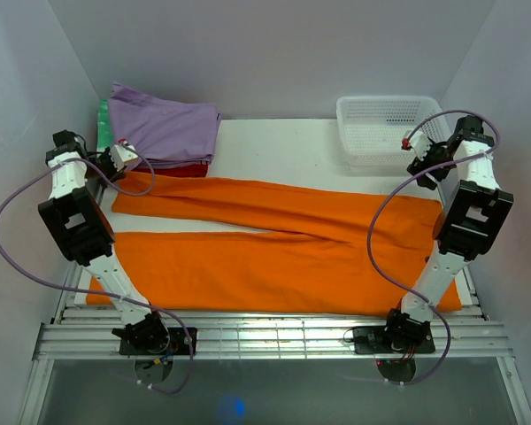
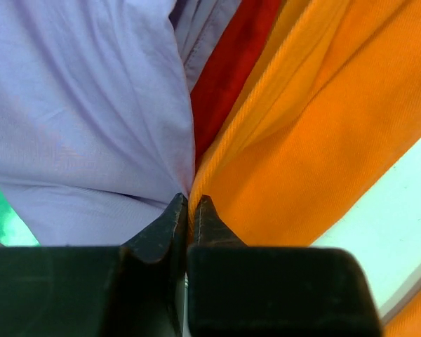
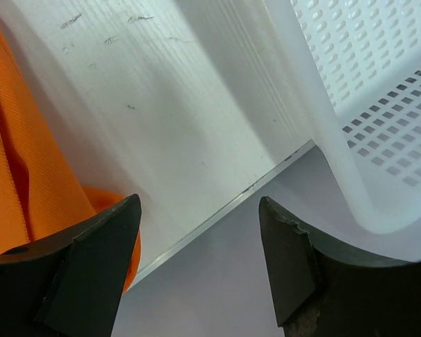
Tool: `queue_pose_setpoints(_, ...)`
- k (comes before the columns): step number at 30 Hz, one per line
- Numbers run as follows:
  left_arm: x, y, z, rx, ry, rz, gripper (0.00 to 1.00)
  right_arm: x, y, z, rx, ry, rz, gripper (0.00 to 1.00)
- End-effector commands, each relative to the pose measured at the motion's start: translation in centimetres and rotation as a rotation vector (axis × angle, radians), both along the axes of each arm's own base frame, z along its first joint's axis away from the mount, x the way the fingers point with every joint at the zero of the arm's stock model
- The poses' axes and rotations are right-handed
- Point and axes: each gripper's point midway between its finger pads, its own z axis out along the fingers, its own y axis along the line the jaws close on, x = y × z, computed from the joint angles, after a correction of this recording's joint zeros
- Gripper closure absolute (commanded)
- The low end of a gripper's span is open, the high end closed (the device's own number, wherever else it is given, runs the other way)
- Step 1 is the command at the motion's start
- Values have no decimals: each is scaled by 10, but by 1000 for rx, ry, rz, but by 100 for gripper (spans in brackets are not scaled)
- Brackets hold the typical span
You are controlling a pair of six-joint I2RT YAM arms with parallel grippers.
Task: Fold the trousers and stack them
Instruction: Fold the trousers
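orange trousers (image 1: 274, 252), entry one: where do they lie?
> spread flat on your table (image 1: 283, 142), nearly its full width. the two legs run toward the left arm with a strip of bare table between them. the far leg's end reaches the folded stack at the far left corner, lilac garment (image 1: 164, 124) on top, red garment (image 1: 188, 170) under it.

entry two: your left gripper (image 2: 189, 205)?
> down at that far leg's end. its fingers are pressed almost together, pinching the orange edge right where it meets the lilac cloth.

entry three: your right gripper (image 3: 198, 210)?
> fingers spread wide, nothing between them. it hangs over the table's edge at the far right, between the trousers' corner and the white basket (image 3: 323, 126).
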Motion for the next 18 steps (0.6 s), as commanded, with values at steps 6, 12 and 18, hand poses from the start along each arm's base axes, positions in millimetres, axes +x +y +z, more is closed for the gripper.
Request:
queue_pose_setpoints(6,-25,-8,21,7,10,16,100,11,6,12,87,-2,4,25)
queue_pose_setpoints(12,-11,1,24,-2,-21,83,57,6,11,27,106,-18,8,24)
queue_pose_setpoints(18,-7,0,38,15,-75,60,51,-3,13,29,106,-17,12,24)
